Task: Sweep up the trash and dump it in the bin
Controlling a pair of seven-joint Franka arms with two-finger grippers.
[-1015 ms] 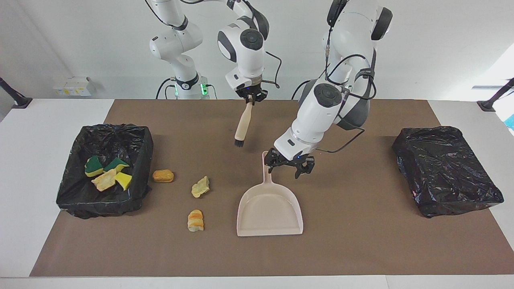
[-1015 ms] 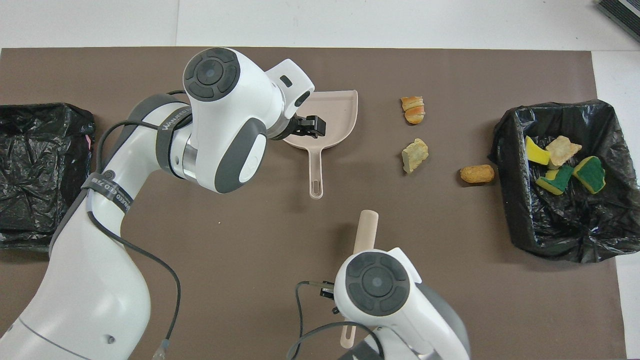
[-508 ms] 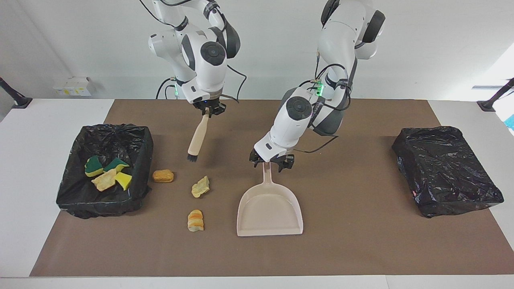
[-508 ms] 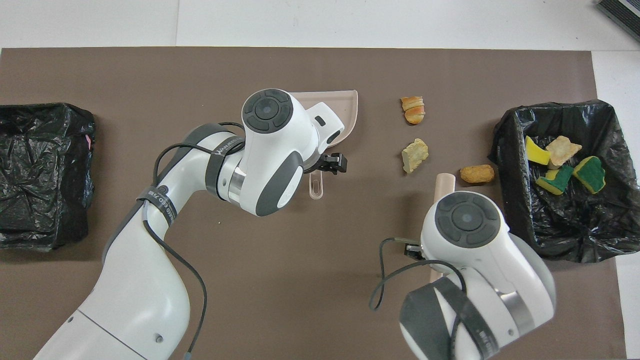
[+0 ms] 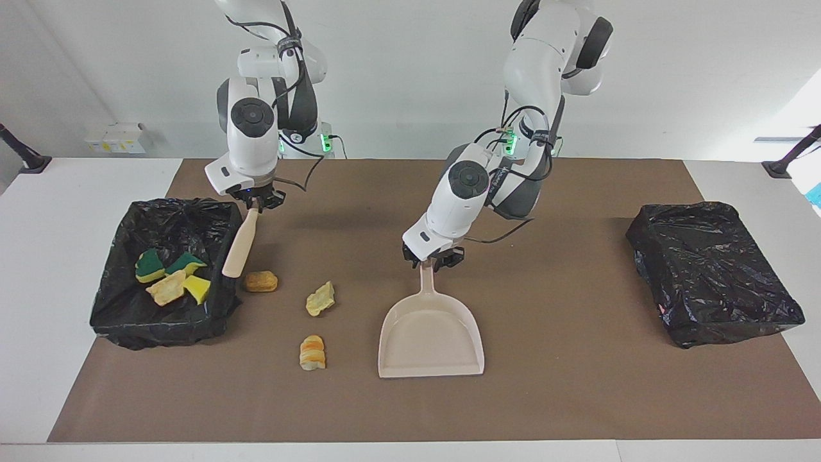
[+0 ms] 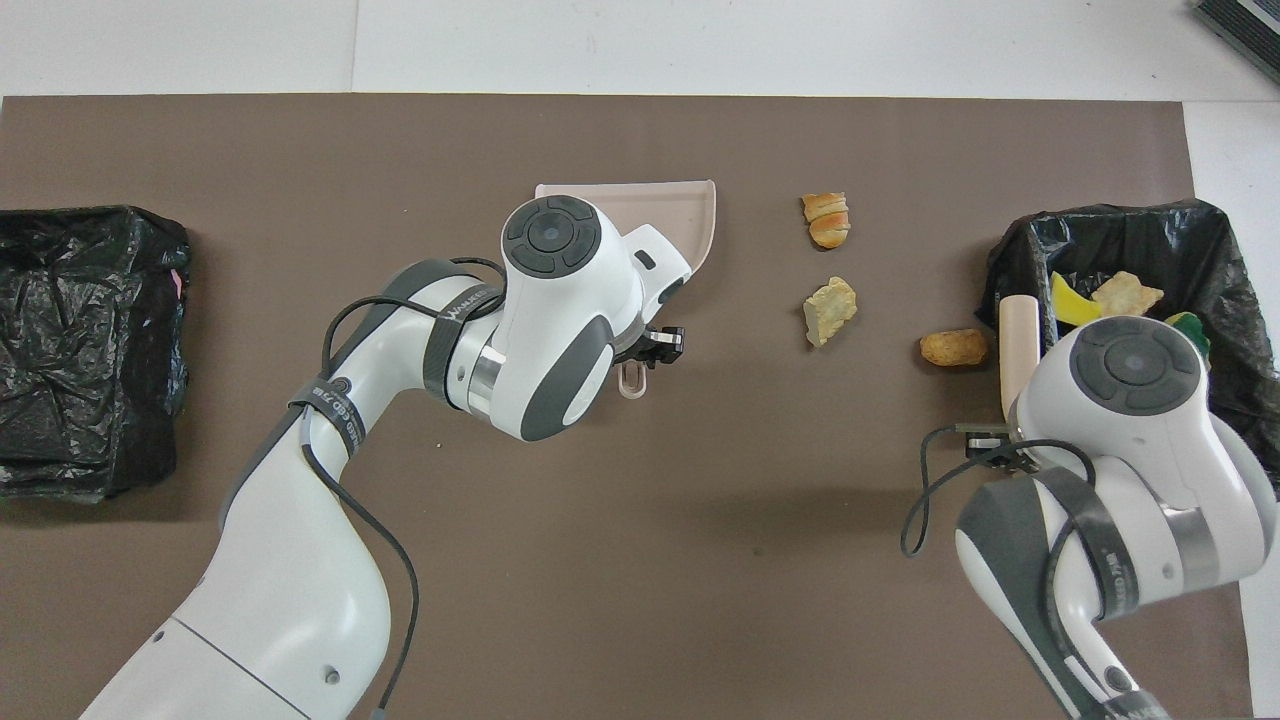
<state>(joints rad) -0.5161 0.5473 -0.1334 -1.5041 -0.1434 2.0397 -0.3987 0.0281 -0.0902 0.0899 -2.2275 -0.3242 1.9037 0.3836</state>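
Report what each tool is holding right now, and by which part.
Right tool: shut on the brush, gripped at the top end of its handle. Left tool: at the dustpan handle's end; a closed grip cannot be told.

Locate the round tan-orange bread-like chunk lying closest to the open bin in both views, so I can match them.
Facing view: the round tan-orange bread-like chunk lies on the brown mat, beside the open black-lined bin, at the picture's left.
Overhead view: the same chunk lies at the picture's right, beside that bin.
Shared landmark: the beige plastic dustpan at mid-table.
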